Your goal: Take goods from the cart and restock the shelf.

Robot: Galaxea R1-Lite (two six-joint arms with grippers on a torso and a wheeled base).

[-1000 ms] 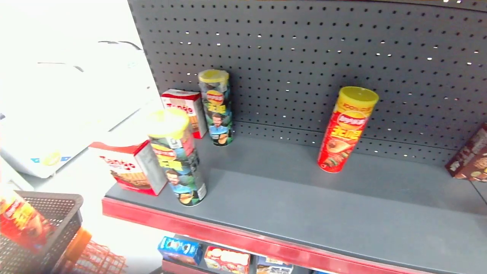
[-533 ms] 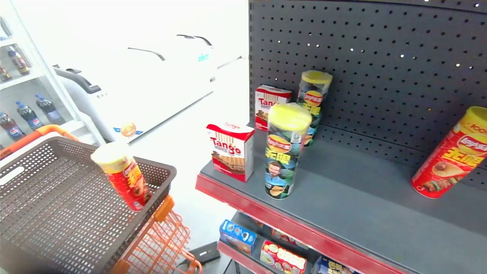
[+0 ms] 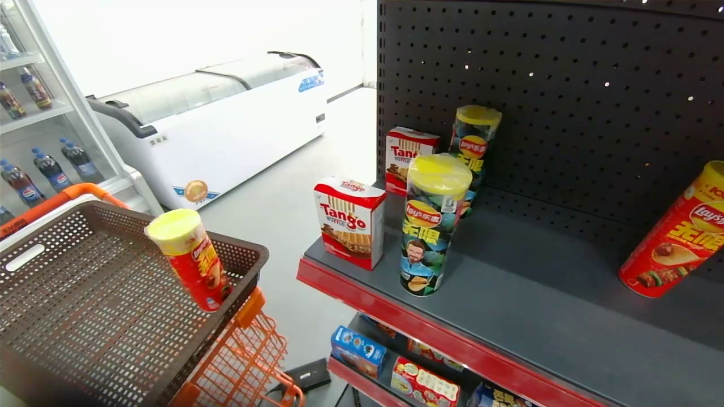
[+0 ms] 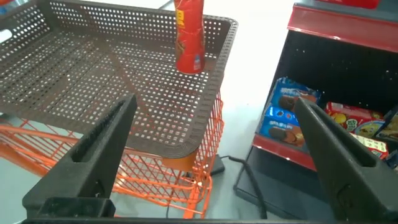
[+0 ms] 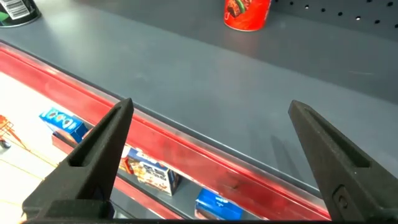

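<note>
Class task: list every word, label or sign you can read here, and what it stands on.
Front wafer box: red brand word, left unquoted.
Rear wafer box: same word, smaller.
Front patterned can, rear patterned can: brand logo, yellow characters.
Red shelf can: same logo, characters.
Red cart can: print blurred.
Freezer sticker: too small.

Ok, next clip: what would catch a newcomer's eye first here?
A lone red chip can stands upright in the brown cart basket, at the corner nearest the shelf. On that shelf, a yellow-lidded can and a wafer box stand at the front left end, with a second red can further right near the back.
</note>
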